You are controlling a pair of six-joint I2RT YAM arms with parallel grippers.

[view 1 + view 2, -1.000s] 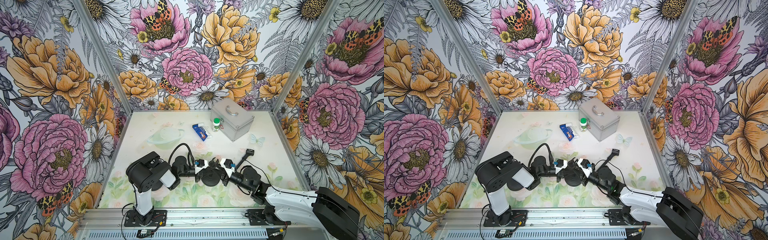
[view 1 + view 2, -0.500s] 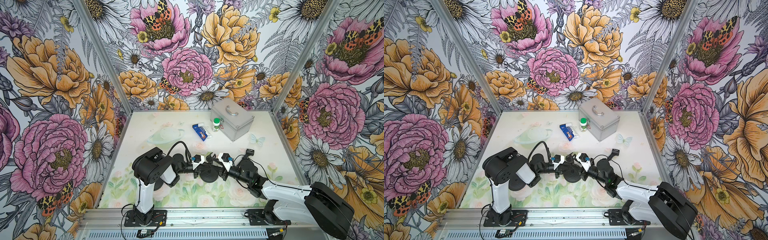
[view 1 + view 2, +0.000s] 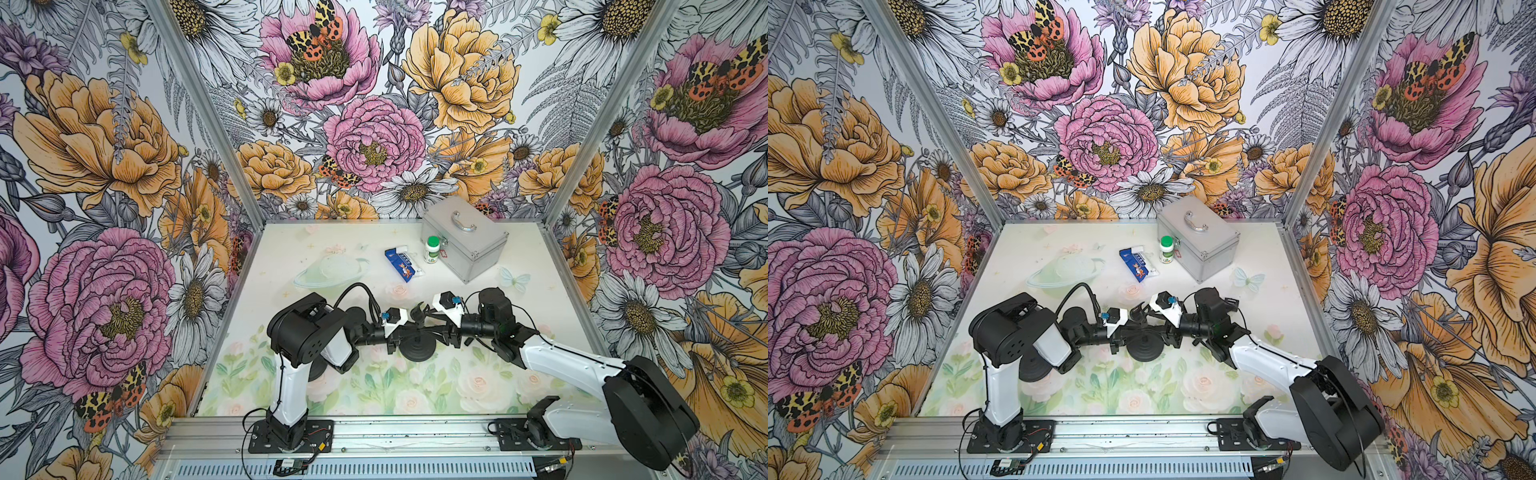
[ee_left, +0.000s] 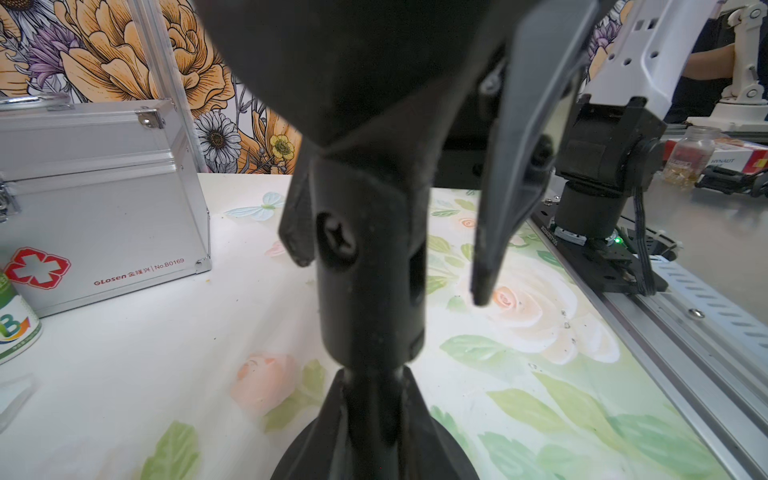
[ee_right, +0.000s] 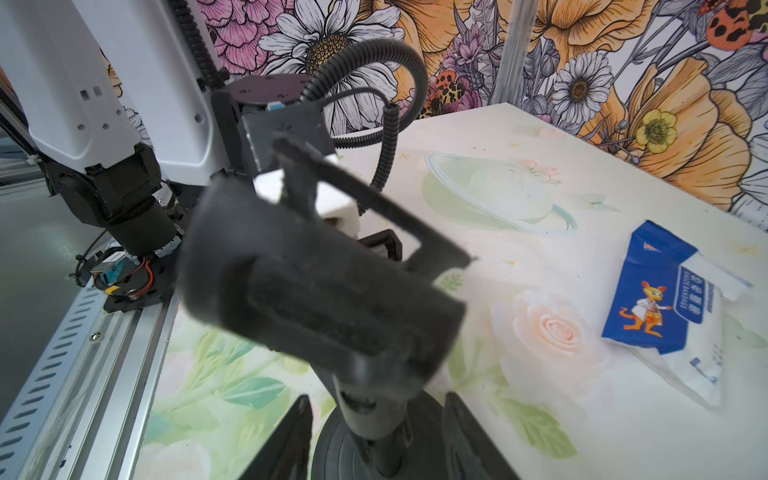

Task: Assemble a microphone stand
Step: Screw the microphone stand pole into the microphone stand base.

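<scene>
Floral mat (image 3: pixel 419 395): silver case (image 3: pixel 469 245) closed (contents unseen); left fingers (image 4: pixel 332 424) clamp stand post (image 4: pixel 370 270), right fingers (image 5: pixel 293 440) apart.

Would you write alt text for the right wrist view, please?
A blurred black microphone stand rises from its round base between the open right claw's fingers. The left arm is behind it; a blue packet lies on the floral mat.

the microphone stand (image 3: pixel 417 348) looks matt black plastic; the case (image 3: pixel 478 249) brushed silver metal; the blue packet (image 3: pixel 400 266) glossy; the table (image 3: pixel 457 382) smooth.
</scene>
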